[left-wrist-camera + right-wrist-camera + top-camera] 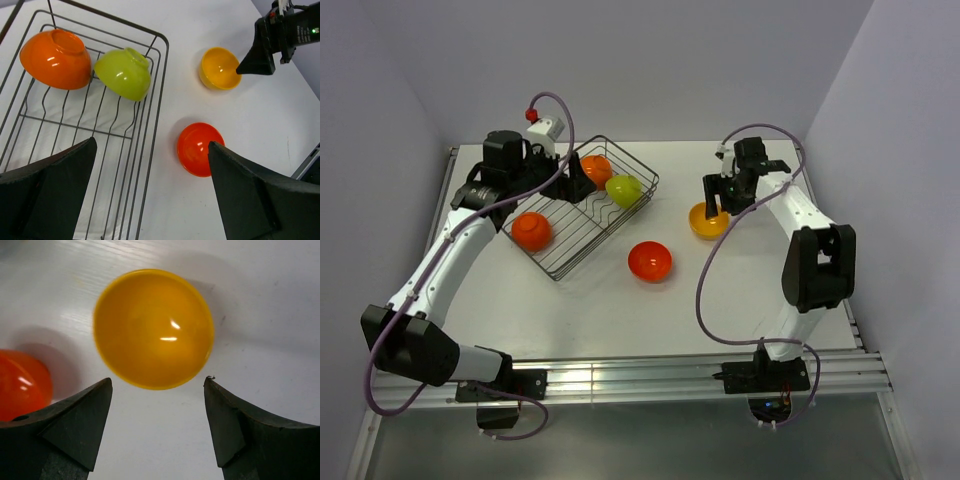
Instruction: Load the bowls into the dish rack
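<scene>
The dark wire dish rack (pixel 610 228) lies at the back left. In it rest an orange bowl (pixel 596 170), a lime green bowl (pixel 624 190) and an orange-red bowl (pixel 531 231) at its near-left end. A red-orange bowl (pixel 650 261) and a yellow-orange bowl (pixel 708 220) sit upright on the table to the right of the rack. My left gripper (pixel 578 185) hovers over the rack, open and empty (pixel 151 143). My right gripper (pixel 713 207) hangs open just above the yellow-orange bowl (pixel 153 329), its gap (pixel 157 380) at the bowl's near rim.
The left wrist view shows the rack's rim (pixel 159 100), the orange bowl (pixel 55 59), green bowl (pixel 124 73), red-orange bowl (pixel 200 148) and yellow-orange bowl (pixel 219 67). The red-orange bowl (pixel 22 382) lies left of the right gripper. White walls enclose the table (pixel 620 310).
</scene>
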You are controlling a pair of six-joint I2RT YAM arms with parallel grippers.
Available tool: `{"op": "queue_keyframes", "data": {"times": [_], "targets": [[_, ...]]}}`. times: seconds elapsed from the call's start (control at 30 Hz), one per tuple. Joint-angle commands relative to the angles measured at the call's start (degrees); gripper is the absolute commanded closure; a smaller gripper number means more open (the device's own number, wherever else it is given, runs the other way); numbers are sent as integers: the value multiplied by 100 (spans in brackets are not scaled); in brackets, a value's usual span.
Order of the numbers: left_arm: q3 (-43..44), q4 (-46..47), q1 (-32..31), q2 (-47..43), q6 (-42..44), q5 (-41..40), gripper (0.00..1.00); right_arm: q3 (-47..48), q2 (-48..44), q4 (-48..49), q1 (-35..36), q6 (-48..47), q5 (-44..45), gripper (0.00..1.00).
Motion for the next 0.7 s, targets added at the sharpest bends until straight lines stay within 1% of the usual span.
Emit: {"op": "queue_keyframes", "data": {"times": [0.0, 0.1, 0.2, 0.27, 0.43, 0.47, 0.53, 0.63, 0.67], "targets": [[-124, 362, 16, -256, -123, 128, 1, 389, 258, 65, -167, 121, 539, 20], [-116, 327, 16, -204, -97, 102, 0, 556, 592, 143, -237, 227, 731, 21], [-107, 274, 16, -159, -61, 49, 0, 609, 866, 249, -264, 280, 680, 25], [-151, 283, 16, -168, -52, 32, 1, 609, 1041, 284, -272, 306, 627, 30], [-265, 362, 34, -195, -131, -4, 1, 548, 1271, 390, -281, 341, 460, 36], [-274, 345, 43, -186, -175, 23, 1, 530, 1306, 407, -281, 341, 425, 40], [-274, 336, 69, -160, -219, 119, 0, 477, 1323, 442, -290, 341, 372, 43], [-274, 327, 113, -151, -325, 181, 0, 398, 1306, 513, -325, 341, 127, 55], [-248, 292, 122, -151, -325, 225, 0, 381, 1271, 522, -334, 350, -92, 65]]}}
